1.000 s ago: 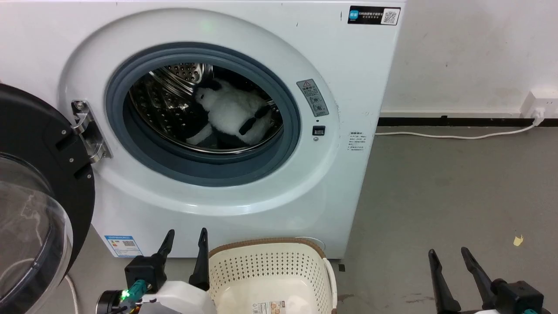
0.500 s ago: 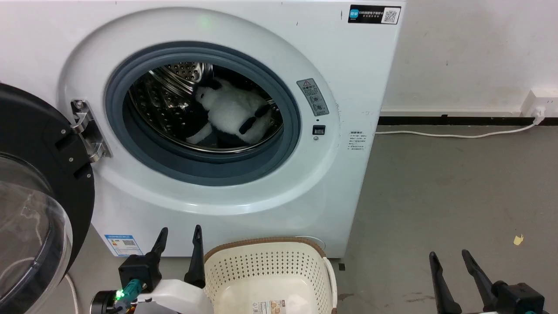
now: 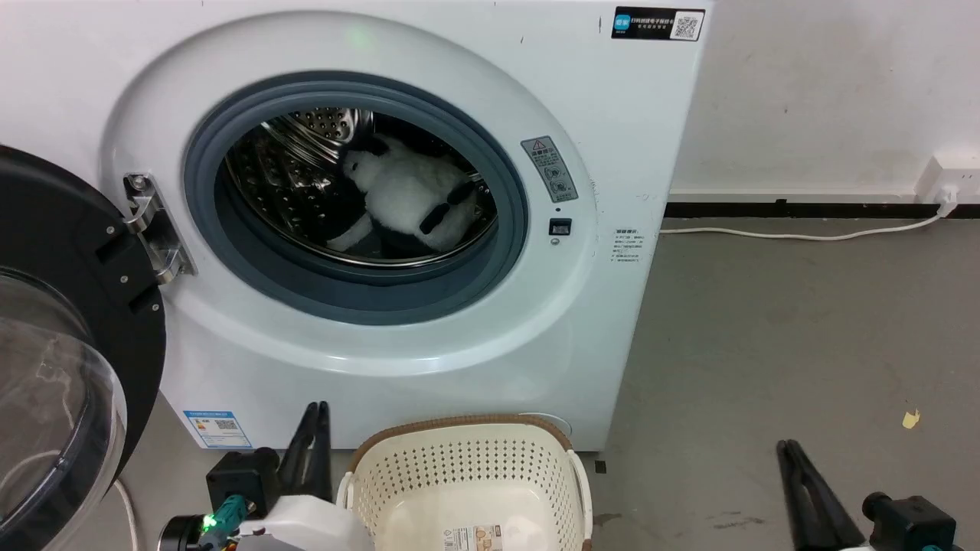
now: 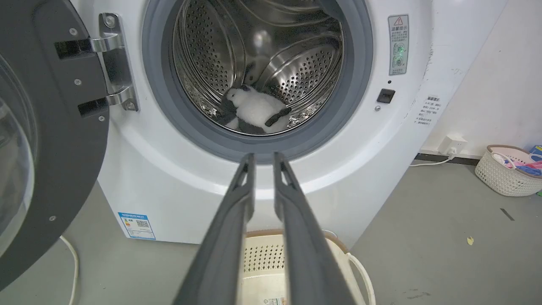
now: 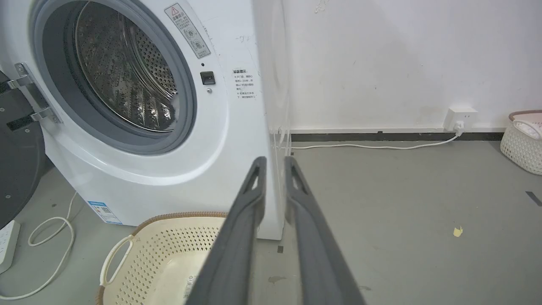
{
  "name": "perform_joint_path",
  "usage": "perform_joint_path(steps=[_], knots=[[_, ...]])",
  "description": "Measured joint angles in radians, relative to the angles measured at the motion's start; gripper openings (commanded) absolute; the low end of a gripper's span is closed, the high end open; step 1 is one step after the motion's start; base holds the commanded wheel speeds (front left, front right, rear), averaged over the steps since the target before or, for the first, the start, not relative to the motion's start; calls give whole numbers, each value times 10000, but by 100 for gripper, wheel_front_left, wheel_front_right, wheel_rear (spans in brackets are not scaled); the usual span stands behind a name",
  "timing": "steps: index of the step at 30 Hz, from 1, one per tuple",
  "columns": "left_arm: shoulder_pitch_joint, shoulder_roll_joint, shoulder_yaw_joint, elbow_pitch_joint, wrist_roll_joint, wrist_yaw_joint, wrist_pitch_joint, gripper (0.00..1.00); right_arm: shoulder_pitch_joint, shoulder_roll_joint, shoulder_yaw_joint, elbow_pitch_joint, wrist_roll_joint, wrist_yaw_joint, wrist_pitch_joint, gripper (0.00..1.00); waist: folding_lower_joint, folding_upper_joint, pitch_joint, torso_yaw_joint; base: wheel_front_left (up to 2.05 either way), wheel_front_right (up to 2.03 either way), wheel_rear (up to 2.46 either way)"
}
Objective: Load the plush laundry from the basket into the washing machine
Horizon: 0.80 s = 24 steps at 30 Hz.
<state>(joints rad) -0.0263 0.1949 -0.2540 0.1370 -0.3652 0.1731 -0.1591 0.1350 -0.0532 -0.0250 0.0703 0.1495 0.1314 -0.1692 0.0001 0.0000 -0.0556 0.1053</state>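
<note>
- Plush laundry: lies inside the steel drum of the washing machine, well ahead of and above both claws, white body up and one black limb toward the porthole's lower rim.
- Left claw: fingers drawn together with only a thin slit between them, gripping nothing. It points level at the machine's front panel, below the porthole.
- Right claw: likewise closed to a slit and holding nothing, over bare floor and clear of the machine's right side.
- Basket: stands on the floor against the machine's base, just right of the left claw and well left of the right claw. The label on its bottom is uncovered.
- Door: swung fully open, to the left of the left claw.
- Left wrist view: looks straight into the drum at the plush. Far right of the claw, by the wall, it adds a second basket holding coloured items.
- Right wrist view: takes the drum at a slant and adds a white power strip and a looped cable on the floor, far left of the claw.
- Change from half a second ago: both claws then had their fingers clearly parted; both have now closed. The plush and the basket are unmoved.
</note>
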Motion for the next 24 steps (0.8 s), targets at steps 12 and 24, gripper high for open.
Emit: perform_joint_path(steps=[12, 24], knots=[[0, -115, 169, -59, 230, -109, 94, 0, -12, 0, 10, -15, -88, 2, 105, 0, 0, 0, 51, -96, 0, 0, 0], [0, -232, 428, -194, 594, -268, 280, 0, -51, 0, 31, -81, -188, 2, 270, 0, 0, 0, 103, -196, 0, 0, 0]])
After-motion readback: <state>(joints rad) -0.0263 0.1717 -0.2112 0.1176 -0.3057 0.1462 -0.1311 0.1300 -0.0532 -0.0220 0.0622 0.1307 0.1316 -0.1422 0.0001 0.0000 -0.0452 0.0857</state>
